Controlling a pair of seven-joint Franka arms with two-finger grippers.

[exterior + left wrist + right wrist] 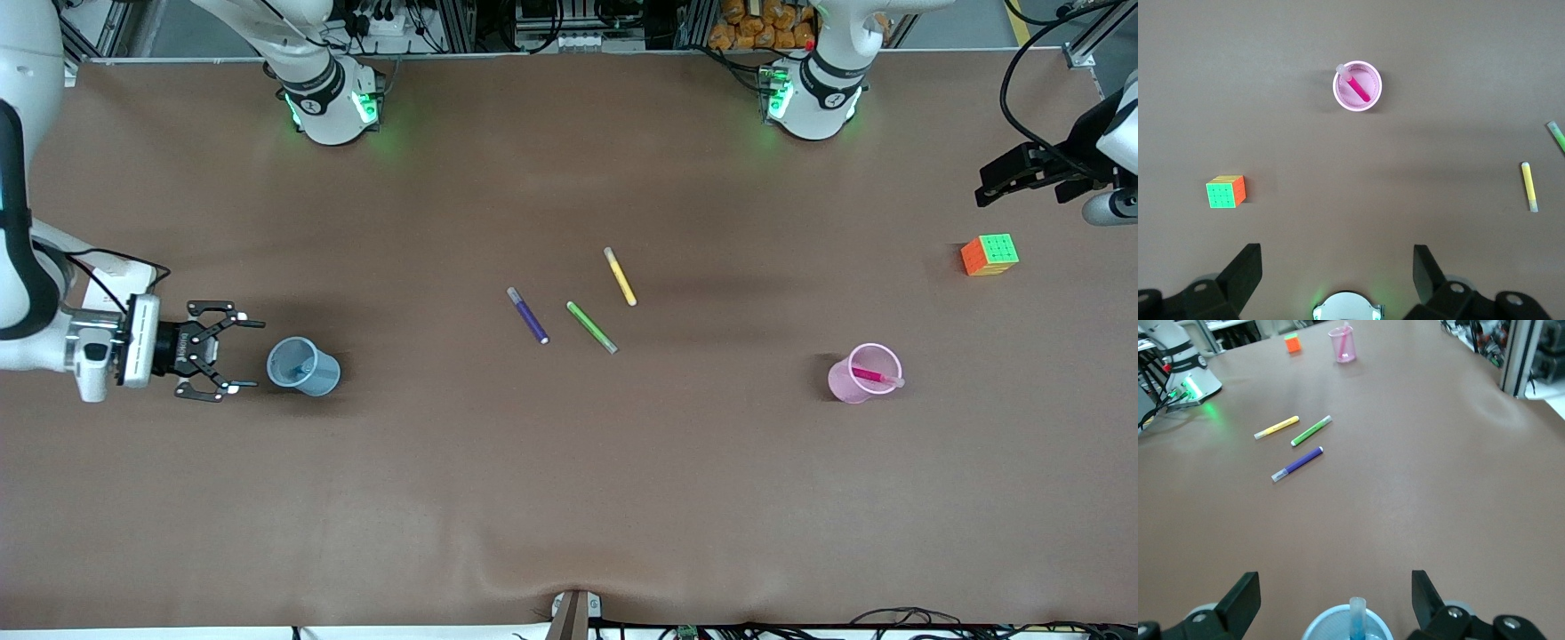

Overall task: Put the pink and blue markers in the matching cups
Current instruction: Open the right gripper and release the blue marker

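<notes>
Right claw [238,353] hangs wide open, empty, beside the blue cup [303,366] holding the blue marker [1357,618], so a straight retreat avoids tipping it, while the left claw [1337,267] waits open, empty.

- We see a matt brown table [569,498] covering, cloth-like, with a slight wrinkle at its near edge.
- The pink cup [855,380] and blue cup [313,375] look like translucent plastic, smooth.
- The pink marker [873,376] and blue marker [1357,623] show smooth plastic with pale caps.
- The cube [989,255] has glossy coloured plastic faces.
- The right gripper [242,355] looks matt black.
</notes>
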